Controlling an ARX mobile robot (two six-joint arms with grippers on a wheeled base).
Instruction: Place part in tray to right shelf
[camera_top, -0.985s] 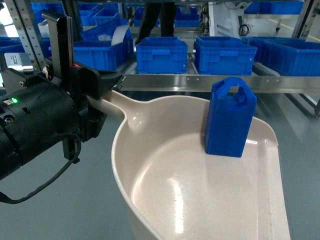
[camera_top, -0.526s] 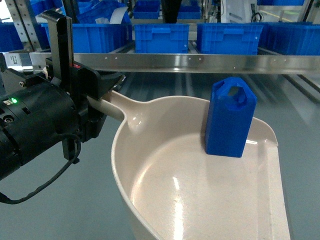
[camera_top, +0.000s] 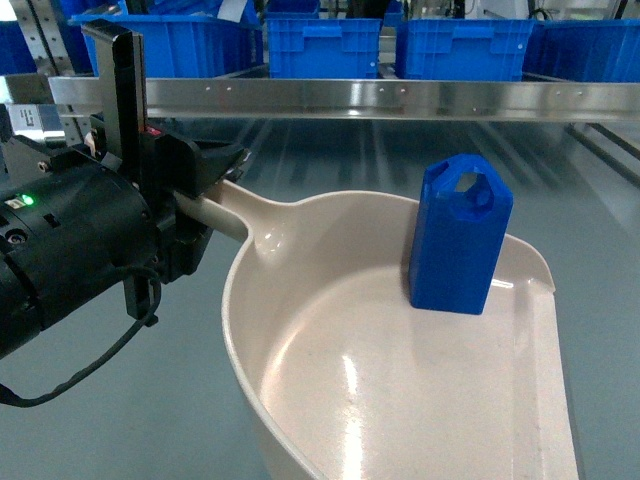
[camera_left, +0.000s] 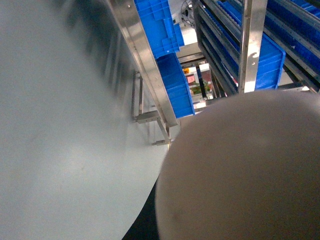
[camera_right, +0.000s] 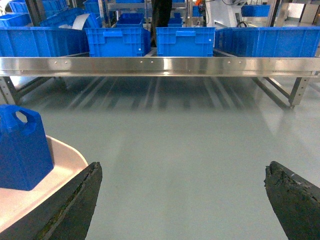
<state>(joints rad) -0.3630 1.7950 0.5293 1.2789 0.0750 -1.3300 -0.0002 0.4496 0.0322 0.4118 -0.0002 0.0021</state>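
The blue part (camera_top: 457, 235) stands upright inside the beige tray (camera_top: 300, 330), near its far right wall. My left gripper (camera_top: 213, 187) is shut on the tray's handle and holds the tray above the grey floor. In the left wrist view only the tray's rounded underside (camera_left: 240, 170) shows; the jaws are hidden. Off the tray's right edge, my right gripper (camera_right: 182, 170) is open with nothing between its fingers. It also sees the part (camera_right: 22, 150) and the tray's lip (camera_right: 62, 160). The right shelf (camera_top: 400, 95) with its steel front rail runs straight ahead.
Large blue crates (camera_top: 325, 45) line the shelf behind the rail, also seen as blue crates (camera_right: 185, 40) in the right wrist view. Steel shelf legs (camera_right: 295, 90) stand at the right. Bare grey floor (camera_right: 190, 130) lies between me and the rail.
The shelf rail has climbed higher in the head view and looks nearer. The tray, the part and the left gripper keep the same places in the frame.
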